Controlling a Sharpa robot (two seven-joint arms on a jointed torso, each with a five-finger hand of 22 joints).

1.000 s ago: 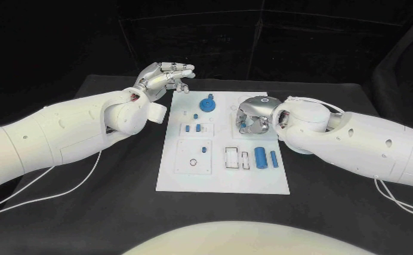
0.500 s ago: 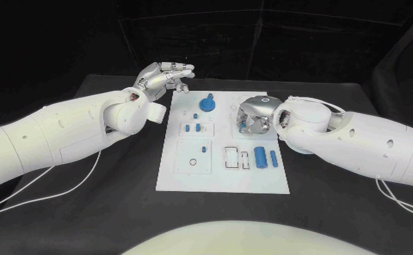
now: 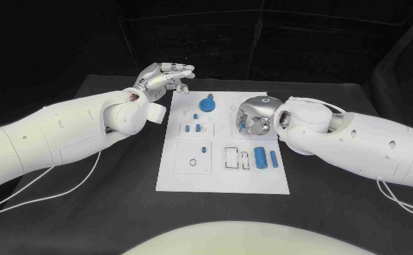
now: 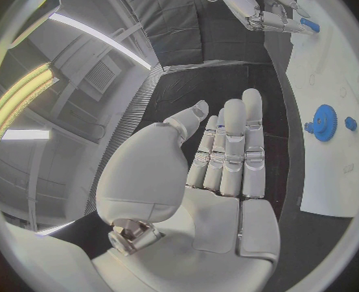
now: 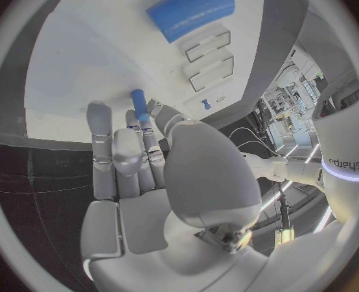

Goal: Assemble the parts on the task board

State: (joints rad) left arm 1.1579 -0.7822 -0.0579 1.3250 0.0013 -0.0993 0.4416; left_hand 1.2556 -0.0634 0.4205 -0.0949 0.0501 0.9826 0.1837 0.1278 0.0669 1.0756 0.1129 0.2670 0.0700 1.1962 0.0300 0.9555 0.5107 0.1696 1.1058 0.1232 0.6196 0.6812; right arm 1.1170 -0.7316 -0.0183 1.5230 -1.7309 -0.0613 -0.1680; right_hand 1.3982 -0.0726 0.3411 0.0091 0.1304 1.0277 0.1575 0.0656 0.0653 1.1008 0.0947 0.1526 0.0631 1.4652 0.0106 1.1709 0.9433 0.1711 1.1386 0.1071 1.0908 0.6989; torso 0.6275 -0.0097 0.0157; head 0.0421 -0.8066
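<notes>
White task board (image 3: 222, 177) flat at mid-desk (image 3: 103, 207), blue parts spread across it. Right hand (image 3: 255, 117) down over the board's right half, pinching a small blue peg (image 5: 139, 104) between thumb and fingers well above the white surface. Large blue cylinder (image 3: 261, 157) and a slimmer blue pin (image 3: 274, 159) lying side by side nearer the robot, beside two rectangular slots (image 3: 232, 157). Blue gear (image 3: 207, 104) standing near the far edge. Left hand (image 3: 159, 80) raised off the board's far left corner, fingers straight and close together, holding nothing.
</notes>
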